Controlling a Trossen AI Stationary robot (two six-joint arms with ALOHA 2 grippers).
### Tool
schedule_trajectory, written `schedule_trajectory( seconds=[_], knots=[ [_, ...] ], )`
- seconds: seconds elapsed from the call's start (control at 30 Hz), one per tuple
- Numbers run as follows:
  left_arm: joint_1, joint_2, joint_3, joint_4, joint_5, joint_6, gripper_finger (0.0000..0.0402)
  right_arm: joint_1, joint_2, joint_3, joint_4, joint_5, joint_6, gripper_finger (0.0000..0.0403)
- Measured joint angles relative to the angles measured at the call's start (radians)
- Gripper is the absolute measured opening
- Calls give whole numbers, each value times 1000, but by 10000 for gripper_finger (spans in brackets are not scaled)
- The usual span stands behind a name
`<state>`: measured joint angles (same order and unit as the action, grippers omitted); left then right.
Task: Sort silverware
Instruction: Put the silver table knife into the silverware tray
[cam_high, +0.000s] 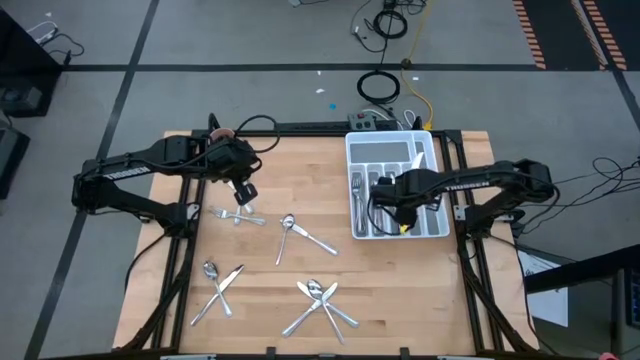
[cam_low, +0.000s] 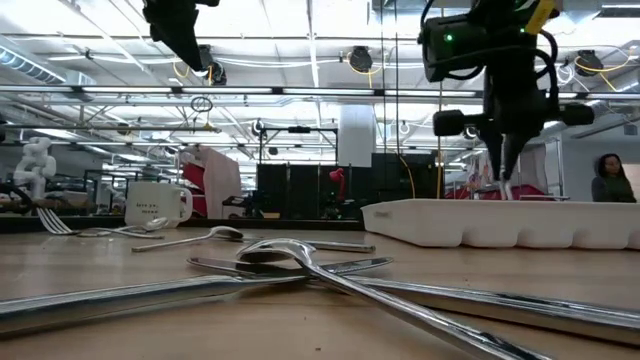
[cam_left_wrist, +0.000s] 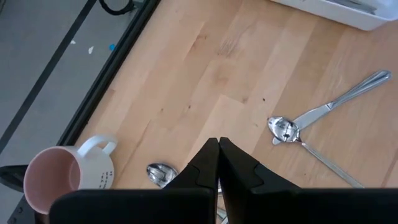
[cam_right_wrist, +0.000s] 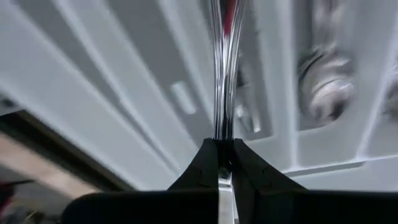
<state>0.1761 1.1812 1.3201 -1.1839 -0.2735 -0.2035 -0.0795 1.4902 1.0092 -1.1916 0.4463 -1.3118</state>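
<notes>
Silverware lies scattered on the wooden table: a fork and spoon (cam_high: 236, 215), a spoon and knife (cam_high: 300, 232), another pair (cam_high: 218, 285) and a crossed pile (cam_high: 320, 300) near the front edge. My left gripper (cam_high: 243, 195) hangs shut and empty above the fork and spoon. My right gripper (cam_high: 385, 198) is over the white divided tray (cam_high: 352, 145), shut on one slim silver piece (cam_right_wrist: 222, 93). Which kind of piece it is cannot be told. Several pieces lie in the tray's compartments. My right gripper pinches the piece's narrow shank (cam_right_wrist: 222, 127) between its two fingers. The fingers slant steeply down from above, and the piece runs on along them beyond the tips. Its lower end (cam_low: 505, 188) hangs behind the tray's wall; whether it touches the tray, I cannot tell.
A white mug (cam_left_wrist: 68, 175) with a pink inside stands at the table's far left corner, near my left arm. A black frame rims the table. Bare wood lies between the scattered pieces and the tray (cam_low: 500, 222). A person (cam_low: 610, 180) sits far behind the table.
</notes>
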Motion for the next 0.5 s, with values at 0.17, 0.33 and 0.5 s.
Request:
schedule_trajectory(
  seconds=[0.17, 0.33, 0.5],
  knots=[
    [0, 0, 0, 0, 0, 0, 13, 9, 0, 0, 11, -43, -48, 0],
    [0, 0, 0, 0, 0, 0, 13, -6, 8, 0, 16, -115, -127, 0],
    [0, 0, 0, 0, -18, 1, 13, -31, 38, -25, 67, -112, -201, 0]
  ],
)
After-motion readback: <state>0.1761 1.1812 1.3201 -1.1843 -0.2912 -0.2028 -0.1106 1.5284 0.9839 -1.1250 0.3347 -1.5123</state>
